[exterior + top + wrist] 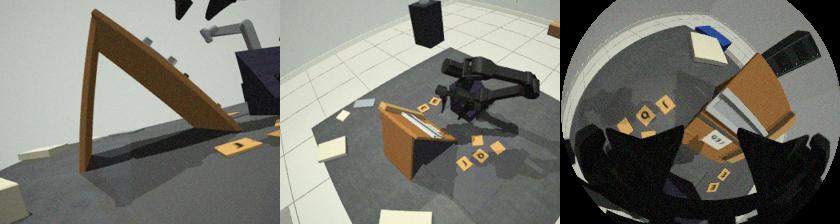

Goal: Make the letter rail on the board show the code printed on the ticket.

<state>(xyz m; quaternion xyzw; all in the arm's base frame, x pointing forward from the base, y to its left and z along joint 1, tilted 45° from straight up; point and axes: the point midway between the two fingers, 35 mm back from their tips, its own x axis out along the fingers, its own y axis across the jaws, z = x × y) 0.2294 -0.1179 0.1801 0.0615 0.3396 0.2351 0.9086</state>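
Note:
The sloped wooden board carries the pale letter rail, with no tile visible in it. The ticket is on the board below the rail; its small print is hard to read. A J tile and a Q tile lie flat on one side of the board. Two more lettered tiles, one like an E and another unclear, lie on the other side. My gripper is open and empty, above the counter near the board's low edge.
Two tiles without a readable letter lie near Q. Cream blocks and a grey-blue plate lie around the board's back and sides. A wooden ledge runs along one board side. A black box stands beyond.

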